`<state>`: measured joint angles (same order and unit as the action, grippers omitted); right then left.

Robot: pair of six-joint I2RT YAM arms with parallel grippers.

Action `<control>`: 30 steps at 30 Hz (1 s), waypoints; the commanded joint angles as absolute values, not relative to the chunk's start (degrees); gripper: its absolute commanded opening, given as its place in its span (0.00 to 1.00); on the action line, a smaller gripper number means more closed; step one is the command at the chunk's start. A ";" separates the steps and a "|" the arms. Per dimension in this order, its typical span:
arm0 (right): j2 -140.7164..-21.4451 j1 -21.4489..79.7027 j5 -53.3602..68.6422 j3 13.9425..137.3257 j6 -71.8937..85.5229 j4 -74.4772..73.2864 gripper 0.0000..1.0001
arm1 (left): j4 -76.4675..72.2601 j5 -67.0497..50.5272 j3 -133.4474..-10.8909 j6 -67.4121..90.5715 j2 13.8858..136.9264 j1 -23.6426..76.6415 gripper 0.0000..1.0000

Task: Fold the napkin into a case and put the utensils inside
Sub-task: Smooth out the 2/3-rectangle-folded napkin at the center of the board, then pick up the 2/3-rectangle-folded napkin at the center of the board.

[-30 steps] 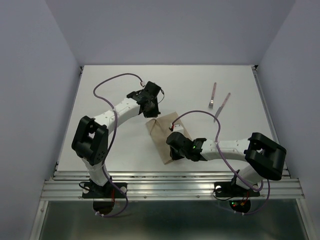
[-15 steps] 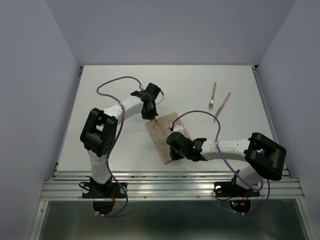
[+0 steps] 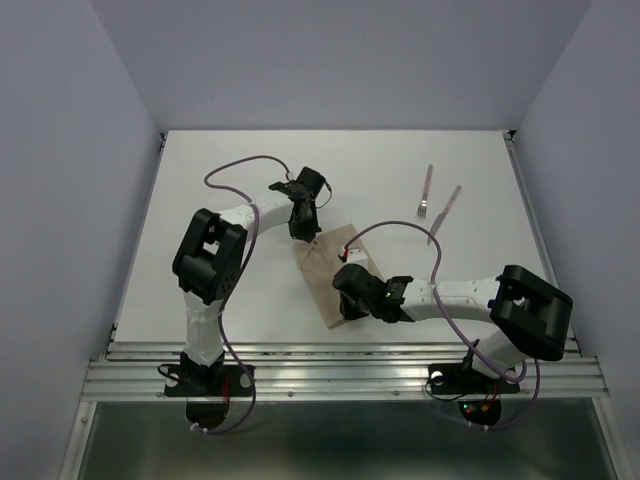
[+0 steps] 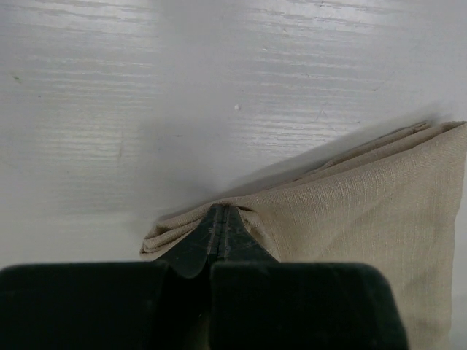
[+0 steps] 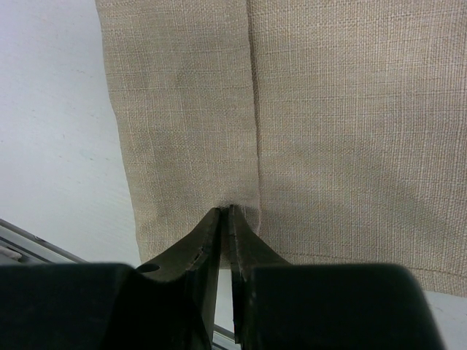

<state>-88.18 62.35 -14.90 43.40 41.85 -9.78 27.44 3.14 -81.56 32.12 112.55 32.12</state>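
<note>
The tan napkin (image 3: 322, 262) lies folded into a narrow layered strip at the table's middle, with a fold seam running along it (image 5: 252, 109). My left gripper (image 3: 303, 232) is shut, and its tip (image 4: 221, 210) rests on the strip's far-left layered corner (image 4: 365, 197). At the strip's near end my right gripper (image 3: 347, 300) is pinched almost fully together on a small pucker of the top layer, just left of the seam (image 5: 227, 211). The fork (image 3: 426, 193) and the knife (image 3: 446, 212), both pink-handled, lie side by side at the far right, away from both grippers.
A metal rail (image 3: 340, 375) runs along the near table edge, close behind the right gripper, and shows in the right wrist view's bottom left corner (image 5: 22, 244). Purple cables loop over both arms. Walls enclose the table on three sides.
The left arm's elbow has swung right and its gripper has shifted slightly, ending on the napkin's far corner. The right arm and the napkin have not moved.
</note>
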 commanded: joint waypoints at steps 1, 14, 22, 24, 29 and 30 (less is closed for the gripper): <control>-86.84 62.67 -14.94 42.98 42.36 -10.19 0.15 | 25.93 1.06 -83.06 31.38 114.34 32.08 0.00; -73.31 43.90 -14.51 44.47 34.05 -12.57 0.44 | 24.08 0.35 -80.42 31.46 114.35 32.08 0.00; -89.36 28.14 -1.07 57.11 21.80 -11.25 0.62 | 23.55 -1.39 -80.16 31.55 114.52 32.08 0.00; -93.76 26.55 2.27 60.02 20.39 -11.43 0.66 | 23.47 -1.41 -80.24 31.55 114.43 32.08 0.00; -100.90 25.84 11.14 62.41 20.21 -7.75 0.67 | 23.82 -1.49 -80.33 31.64 114.35 32.08 0.00; -101.25 25.84 13.51 62.05 20.21 -5.99 0.67 | 23.82 -1.58 -80.25 31.55 114.35 32.08 0.00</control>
